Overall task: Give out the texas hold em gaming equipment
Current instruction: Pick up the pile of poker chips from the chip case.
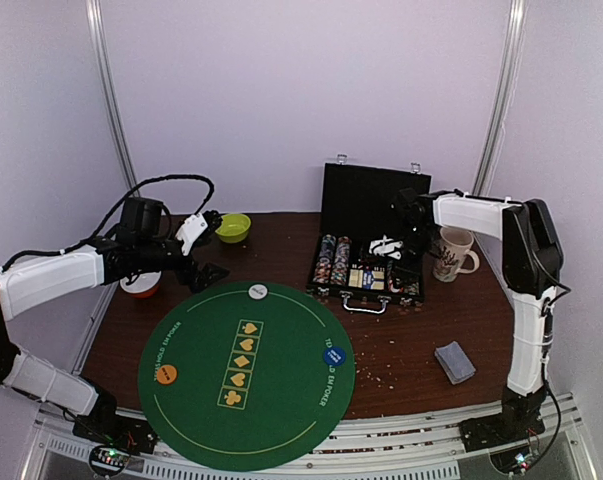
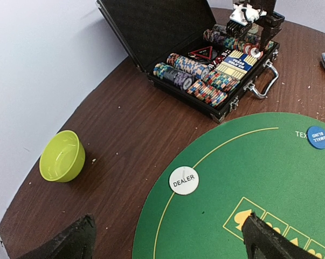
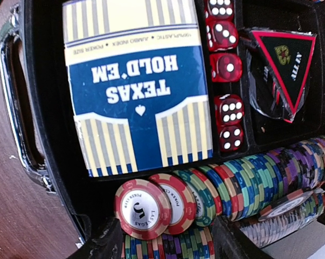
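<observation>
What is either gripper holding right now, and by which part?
Left gripper holds nothing. Right gripper straddles poker chips in the case; a grip cannot be told.

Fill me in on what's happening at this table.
The right hand is down in the open black case, its fingers straddling the red chips at the end of a row; a grip isn't certain. The left hand hangs open above the table's left side. Three buttons lie on the green mat.
</observation>
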